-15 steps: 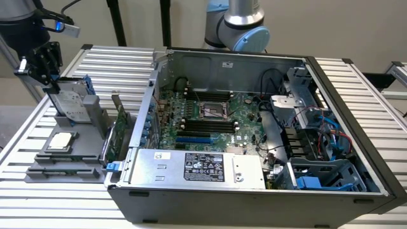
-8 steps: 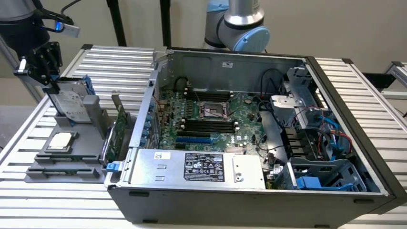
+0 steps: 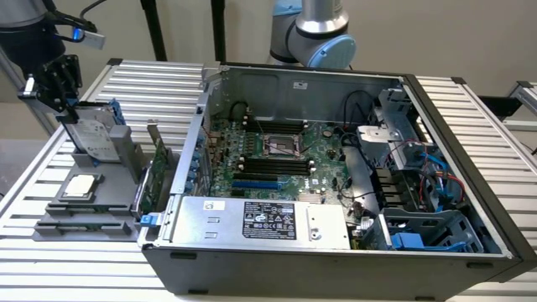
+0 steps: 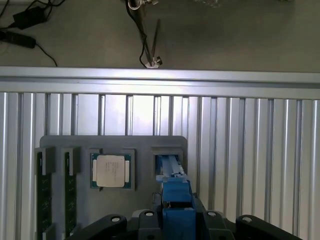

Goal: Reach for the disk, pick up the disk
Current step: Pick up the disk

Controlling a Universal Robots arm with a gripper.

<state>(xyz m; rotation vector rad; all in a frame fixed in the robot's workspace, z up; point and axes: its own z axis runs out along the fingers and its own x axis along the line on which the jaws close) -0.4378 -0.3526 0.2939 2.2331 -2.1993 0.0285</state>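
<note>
Now the gripper (image 3: 69, 116) is seen over the far end of a grey tray (image 3: 50, 229), which is laid on the slatted table (image 3: 151, 82) at the exterior view's left of an open computer case (image 3: 336, 189). The disk (image 3: 90, 139) is stood almost upright in a slot at that end of the tray, with its labelled silver face turned to the camera and its lower end seated in the slot. In the wrist view the gripper (image 4: 178, 222) is placed directly above the disk (image 4: 176, 192), which is seen edge-on, and the blue frame is enclosed between the black fingers (image 4: 150, 222). The fingers are pressed against both sides of the frame, so the disk is pinched at its upper edge (no gap can be made out on either side). A square chip (image 3: 80, 184) is laid flat in a pocket of the same tray, just beside the disk's slot, and is not touched. Two memory sticks (image 4: 44, 195) are set on edge in slots at the tray's other side, well apart from the gripper.
</note>
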